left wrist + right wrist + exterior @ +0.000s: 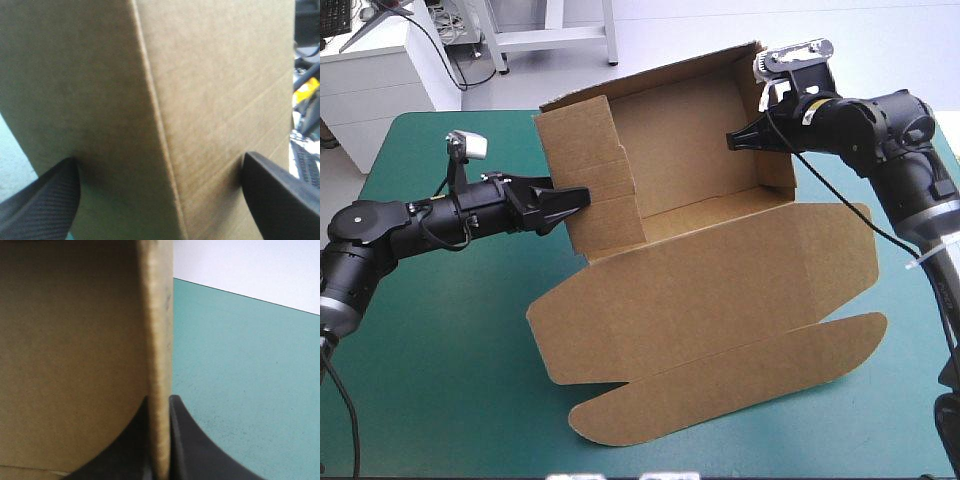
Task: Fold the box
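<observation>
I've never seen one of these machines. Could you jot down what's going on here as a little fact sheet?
Thing: brown box, open tray shape, walls up
Lid: lid sloping down from the box, toward the near edge, rounded flap at its end
Left gripper: left gripper open, at the outside of the box's left wall
Right gripper: right gripper shut on the box's right wall, pinching its edge
Surface: teal-green table
</observation>
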You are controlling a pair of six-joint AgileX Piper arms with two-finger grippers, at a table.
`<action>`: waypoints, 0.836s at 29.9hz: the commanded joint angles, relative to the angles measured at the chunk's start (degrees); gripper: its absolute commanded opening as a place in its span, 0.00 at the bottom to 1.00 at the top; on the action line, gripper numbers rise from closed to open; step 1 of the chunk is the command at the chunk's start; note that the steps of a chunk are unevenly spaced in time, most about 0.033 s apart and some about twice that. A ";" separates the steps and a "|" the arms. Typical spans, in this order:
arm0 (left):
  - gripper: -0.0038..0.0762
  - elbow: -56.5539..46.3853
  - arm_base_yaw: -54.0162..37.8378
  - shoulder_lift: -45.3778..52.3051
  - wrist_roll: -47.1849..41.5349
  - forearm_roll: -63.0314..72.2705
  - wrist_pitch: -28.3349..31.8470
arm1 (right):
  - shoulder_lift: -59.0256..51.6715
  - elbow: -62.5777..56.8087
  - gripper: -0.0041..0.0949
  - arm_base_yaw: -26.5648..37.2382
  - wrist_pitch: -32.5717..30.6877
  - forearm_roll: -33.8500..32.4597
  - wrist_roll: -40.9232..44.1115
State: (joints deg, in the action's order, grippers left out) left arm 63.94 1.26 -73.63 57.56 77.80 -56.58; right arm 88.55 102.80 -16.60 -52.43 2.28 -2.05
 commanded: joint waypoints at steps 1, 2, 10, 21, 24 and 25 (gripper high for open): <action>0.82 6.55 4.84 1.58 -12.73 -8.55 10.08 | -1.99 1.53 0.04 -0.18 5.47 0.66 1.18; 0.82 7.72 6.29 1.46 -17.19 -12.20 11.95 | -1.99 1.53 0.05 -0.18 5.56 0.66 1.75; 0.68 15.25 17.11 0.84 -44.03 -45.06 22.61 | -1.13 1.53 0.04 -0.18 6.31 0.49 6.16; 0.37 22.55 21.97 -6.90 -57.56 -57.13 21.04 | 0.73 1.53 0.04 -1.17 9.21 3.06 7.90; 0.23 23.36 21.97 -7.65 -57.56 -56.14 21.01 | 1.37 1.53 0.04 -1.55 9.34 3.05 7.90; 0.18 23.46 21.97 -7.65 -57.56 -55.99 20.90 | 1.40 1.53 0.04 -1.55 9.34 3.05 7.90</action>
State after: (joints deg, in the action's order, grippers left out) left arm 84.86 22.10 -82.72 0.67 17.41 -39.05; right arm 92.16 102.68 -16.88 -48.77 0.00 4.97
